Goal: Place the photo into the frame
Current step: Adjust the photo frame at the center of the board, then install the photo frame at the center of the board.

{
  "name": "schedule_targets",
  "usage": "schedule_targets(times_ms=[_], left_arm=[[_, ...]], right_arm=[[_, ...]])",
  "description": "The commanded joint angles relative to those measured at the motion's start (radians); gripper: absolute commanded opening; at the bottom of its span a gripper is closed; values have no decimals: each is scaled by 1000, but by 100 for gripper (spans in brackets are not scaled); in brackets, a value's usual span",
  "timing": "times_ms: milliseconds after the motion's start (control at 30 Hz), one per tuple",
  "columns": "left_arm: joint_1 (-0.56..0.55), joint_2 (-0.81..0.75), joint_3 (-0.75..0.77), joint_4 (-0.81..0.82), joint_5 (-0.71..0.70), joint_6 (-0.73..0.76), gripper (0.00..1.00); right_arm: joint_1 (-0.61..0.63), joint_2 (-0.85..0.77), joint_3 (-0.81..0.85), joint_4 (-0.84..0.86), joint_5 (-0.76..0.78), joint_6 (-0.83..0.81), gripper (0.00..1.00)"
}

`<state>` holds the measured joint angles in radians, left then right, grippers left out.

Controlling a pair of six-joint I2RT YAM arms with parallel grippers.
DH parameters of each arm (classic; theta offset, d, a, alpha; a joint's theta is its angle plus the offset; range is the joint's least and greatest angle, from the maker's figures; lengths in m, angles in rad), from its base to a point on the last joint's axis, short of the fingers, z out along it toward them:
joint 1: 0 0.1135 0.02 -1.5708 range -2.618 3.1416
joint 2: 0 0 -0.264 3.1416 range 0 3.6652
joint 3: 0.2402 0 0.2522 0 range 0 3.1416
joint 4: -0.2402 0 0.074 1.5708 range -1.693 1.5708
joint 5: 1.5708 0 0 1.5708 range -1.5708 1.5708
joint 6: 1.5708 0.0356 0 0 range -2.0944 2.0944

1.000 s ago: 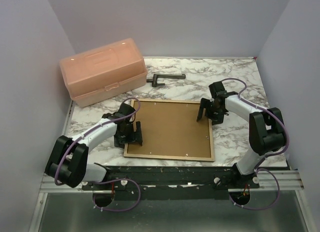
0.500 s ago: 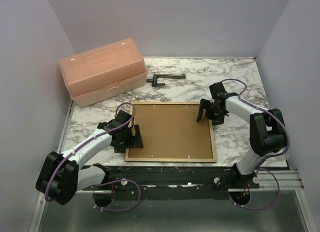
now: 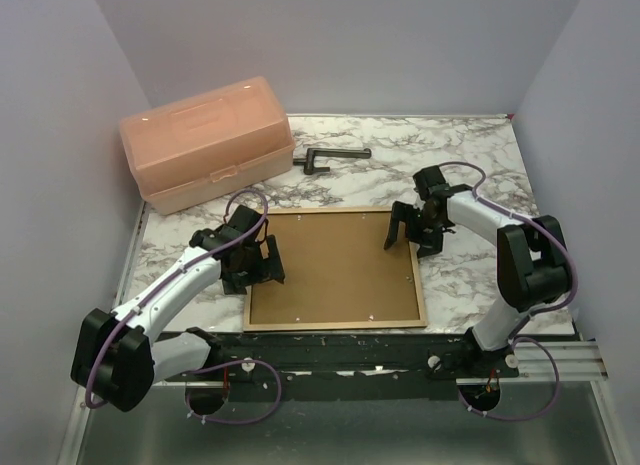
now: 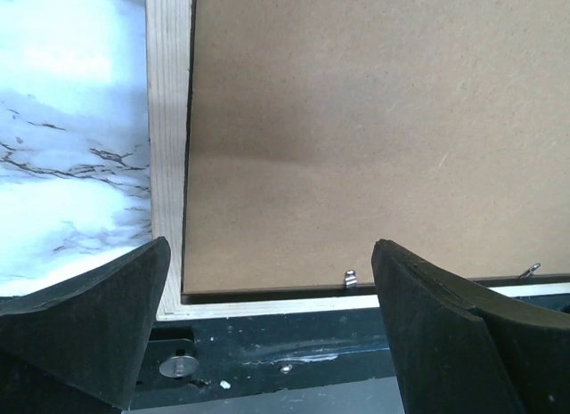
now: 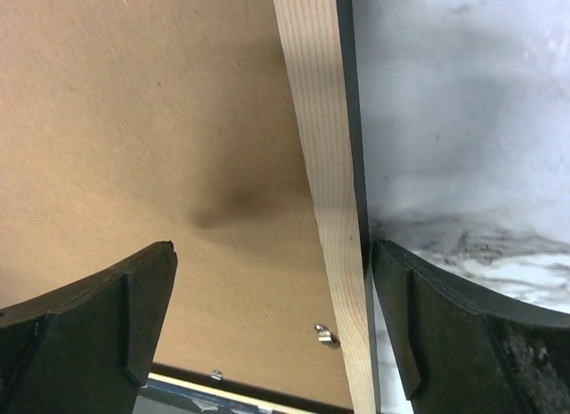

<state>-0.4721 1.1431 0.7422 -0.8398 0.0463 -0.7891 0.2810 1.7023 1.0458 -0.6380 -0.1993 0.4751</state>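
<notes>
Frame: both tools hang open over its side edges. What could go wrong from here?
The frame lies back up with its near edge at the lip of the table; a nudge from the left tool or right tool could slide it onto the black rail. Small metal tabs line the backing board there; prying may bend them.

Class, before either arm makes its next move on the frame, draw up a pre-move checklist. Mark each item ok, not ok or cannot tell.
1. The left gripper is open and straddles one side rail of the frame: ok.
2. The right gripper is open and straddles the opposite rail: ok.
3. The frame lies flat on the table, tan face up: ok.
4. The backing board sits inside the frame: ok.
5. The photo is under the board: cannot tell, none in view.
6. The metal clips are turned over the board: cannot tell.
</notes>
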Motion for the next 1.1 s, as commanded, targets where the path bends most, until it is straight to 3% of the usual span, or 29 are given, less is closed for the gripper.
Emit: schedule_targets(times_ms=[0,233,767,1067], left_arm=[[17,22,34,-18,-39,36,98],[27,62,58,1,-17,61,98],[35,108,58,41,62,77,98],[35,112,43,45,59,80,98]], right_arm=[[10,-73,-24,-110,45,6,100],[36,-124,-88,-186,57,16,99],[138,-98,-89,-241,265,49,61],[139,-68,-73,-226,317,32,61]])
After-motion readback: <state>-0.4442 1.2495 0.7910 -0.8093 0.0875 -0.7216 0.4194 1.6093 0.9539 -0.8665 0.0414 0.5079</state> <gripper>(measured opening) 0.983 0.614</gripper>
